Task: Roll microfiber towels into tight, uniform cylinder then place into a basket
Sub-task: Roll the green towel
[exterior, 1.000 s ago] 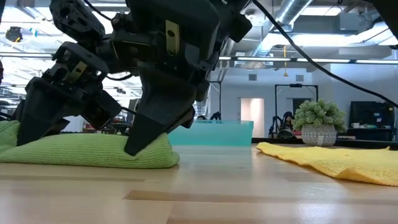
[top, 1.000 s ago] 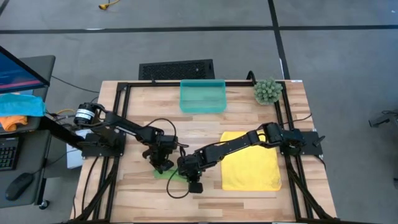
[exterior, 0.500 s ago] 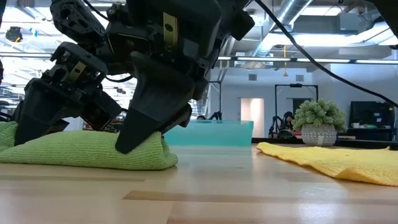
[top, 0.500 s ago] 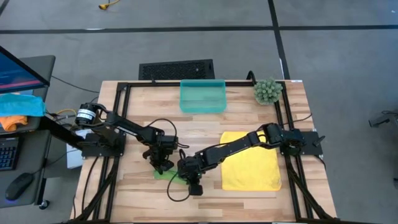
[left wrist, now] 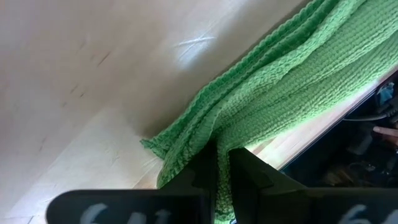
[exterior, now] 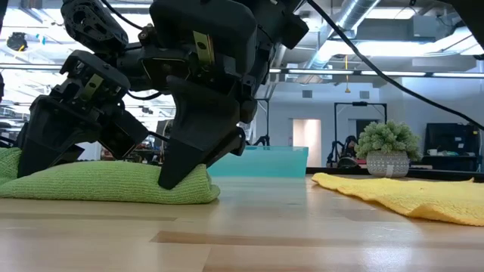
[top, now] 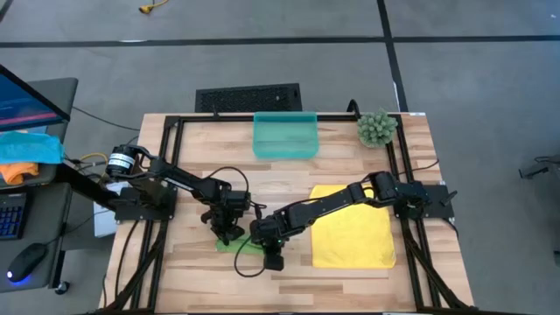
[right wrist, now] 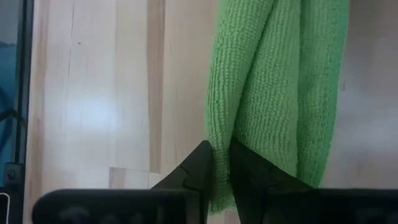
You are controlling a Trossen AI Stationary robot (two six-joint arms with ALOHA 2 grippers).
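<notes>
The green towel [exterior: 106, 183], rolled into a low bundle, was pinched at one end by the left gripper [top: 229, 233], its fingers nearly closed on the cloth, and at the other end by the right gripper [top: 265, 244], fingers narrowly parted around a fold. The yellow towel [top: 354, 227] lay flat beside the right gripper; the basket [top: 285, 136] stood well beyond both.

On the worktop [top: 175, 157], the basket [top: 284, 136] sits at the middle of the far edge, with the potted plant [top: 376, 128] off at the far right corner. One towel [top: 354, 238] lies flat toward the right edge, in the near half. The other towel [exterior: 106, 182] lies bunched near the front edge, left of centre, and both grippers meet on it: the left gripper [top: 229, 234] at its left end, the right gripper [top: 269, 254] at its right end. Behind the worktop's far edge, a grille panel [top: 248, 97] lies on the floor.
</notes>
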